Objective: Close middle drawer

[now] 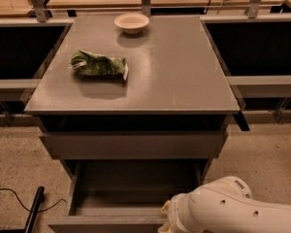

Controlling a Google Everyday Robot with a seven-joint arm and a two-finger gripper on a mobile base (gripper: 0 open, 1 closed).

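Observation:
The middle drawer (136,188) is pulled out of the grey cabinet and shows its dark, bare interior. Its flat front edge (106,224) lies along the bottom of the camera view. Above it is the taller top drawer front (133,145), pushed in. The lowest drawer is out of view. My white arm (233,212) fills the bottom right corner. My gripper (165,216) shows only as a pale yellowish part at the bottom edge, over the drawer's front right part.
On the cabinet top (184,72) lie a green crumpled bag (99,65) and a white bowl (131,22) at the back. Dark shelving flanks the cabinet on both sides. A black bar and cable (33,208) lie on the speckled floor at left.

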